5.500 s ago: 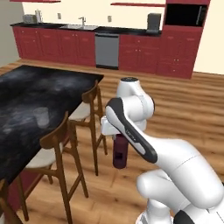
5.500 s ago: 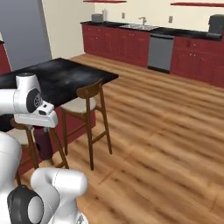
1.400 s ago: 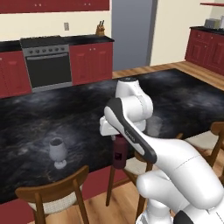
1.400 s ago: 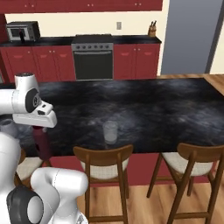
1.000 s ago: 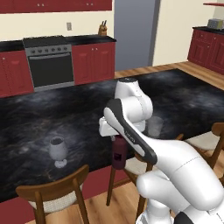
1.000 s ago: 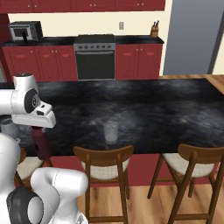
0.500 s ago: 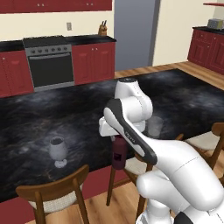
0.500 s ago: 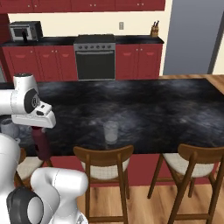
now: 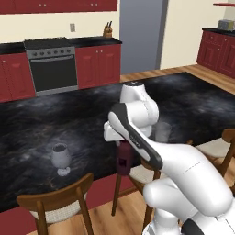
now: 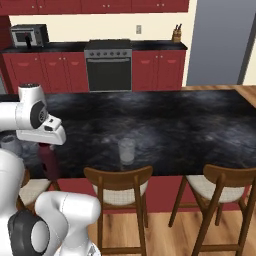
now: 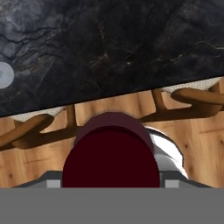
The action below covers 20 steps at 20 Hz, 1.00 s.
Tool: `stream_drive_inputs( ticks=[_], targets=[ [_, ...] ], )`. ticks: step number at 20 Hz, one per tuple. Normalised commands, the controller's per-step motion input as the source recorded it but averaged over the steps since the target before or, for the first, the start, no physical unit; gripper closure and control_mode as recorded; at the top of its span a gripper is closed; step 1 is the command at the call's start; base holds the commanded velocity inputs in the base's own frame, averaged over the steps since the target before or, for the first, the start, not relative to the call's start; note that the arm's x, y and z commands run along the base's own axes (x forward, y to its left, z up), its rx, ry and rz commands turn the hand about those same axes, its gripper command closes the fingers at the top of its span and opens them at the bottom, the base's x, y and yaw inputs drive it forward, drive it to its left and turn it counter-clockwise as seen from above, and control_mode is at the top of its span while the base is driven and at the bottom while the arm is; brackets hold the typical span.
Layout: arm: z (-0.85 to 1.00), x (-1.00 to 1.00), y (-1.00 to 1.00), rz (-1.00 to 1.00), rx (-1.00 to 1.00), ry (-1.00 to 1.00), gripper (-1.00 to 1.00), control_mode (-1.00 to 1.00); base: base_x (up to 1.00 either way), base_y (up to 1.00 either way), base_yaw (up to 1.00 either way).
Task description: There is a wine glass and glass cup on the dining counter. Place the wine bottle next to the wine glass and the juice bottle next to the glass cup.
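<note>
**Base parked at the table, juice bottle hanging in the hand**

Since 5.5 s ago the base has driven round, so both base views now face the long side of the table (image 9: 41, 119) with the stove wall behind it; over the last half second nothing has shifted, and the arm keeps the same pose.

In the left base view, the wine glass (image 9: 61, 158) stands upright on the black top well to the left of the hand (image 9: 123, 143), near the table's front edge. A wooden chair (image 9: 55, 202) sits below the glass, tucked against the red base. The hand itself hangs off the front edge of the table, higher than the top, and is closed round the juice bottle (image 9: 124, 160), which hangs upright beneath it, its dark red body and small label showing below the white wrist. Just right of the hand, and beyond it on the top, the glass cup (image 9: 162, 132) stands upright, partly hidden by the arm.

In the right base view the juice bottle (image 10: 49, 162) shows under the hand at the left, and the glass cup (image 10: 126, 151) stands to its right near the front edge, above a chair back.

In the hand view the bottle's dark red cap (image 11: 110, 168) sits close at the bottom, with the table edge just beyond it and the wine glass (image 11: 5, 75) at the far left.
</note>
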Motion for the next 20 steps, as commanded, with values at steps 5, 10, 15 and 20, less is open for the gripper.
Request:
stream_drive_inputs(
  ticks=[5, 10, 15, 20],
  targets=[
    [0.00, 0.60, 0.00, 0.00, 0.00, 0.07, 1.00, -1.00, 0.00, 0.00, 0.00],
    [0.00, 0.61, 0.00, 0.00, 0.00, 0.09, 1.00, -1.00, 0.00, 0.00, 0.00],
    [0.00, 0.63, 0.00, 0.00, 0.00, 0.17, 1.00, -1.00, 0.00, 0.00, 0.00],
    [0.00, 0.56, 0.00, -0.01, 0.00, 0.20, 1.00, -1.00, 0.00, 0.00, 0.00]
  ],
)
